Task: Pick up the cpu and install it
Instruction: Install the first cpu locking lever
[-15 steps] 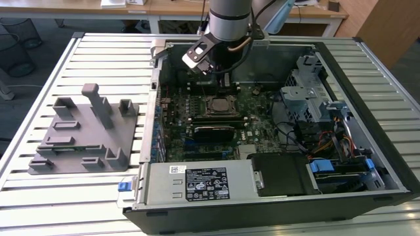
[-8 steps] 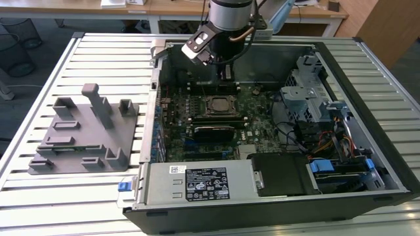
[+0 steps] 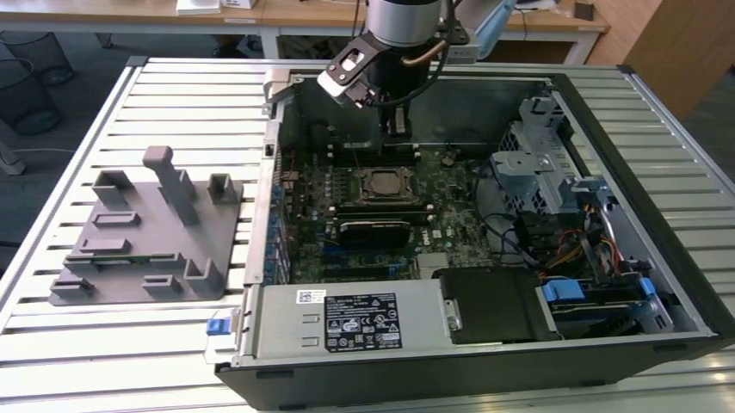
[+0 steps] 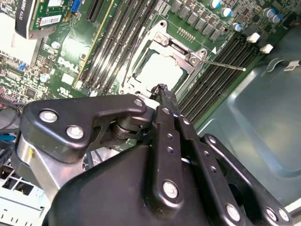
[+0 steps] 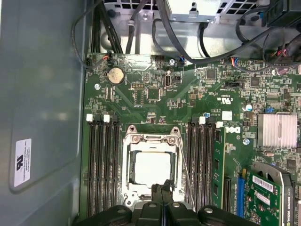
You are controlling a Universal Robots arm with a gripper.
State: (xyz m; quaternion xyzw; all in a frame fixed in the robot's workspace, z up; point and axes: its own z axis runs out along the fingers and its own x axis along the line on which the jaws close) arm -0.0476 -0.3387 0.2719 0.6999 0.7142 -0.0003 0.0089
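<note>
The gripper (image 5: 162,193) is seen with its fingers pressed together and nothing held between them, poised above the socket frame (image 5: 151,169) inside the open computer case (image 3: 643,284). The cpu (image 5: 151,168) is seated in that frame on the motherboard (image 5: 155,94), its pale top exposed; it is also visible in the second wrist view (image 4: 160,71). Memory slots (image 5: 101,165) are located on both sides of the frame. A thin metal lever (image 4: 225,65) is seen beside it. On the slatted table (image 3: 150,344), a grey plastic fixture (image 3: 150,232) stands at the exterior view's left. White labels are present; their print is not legible.
</note>
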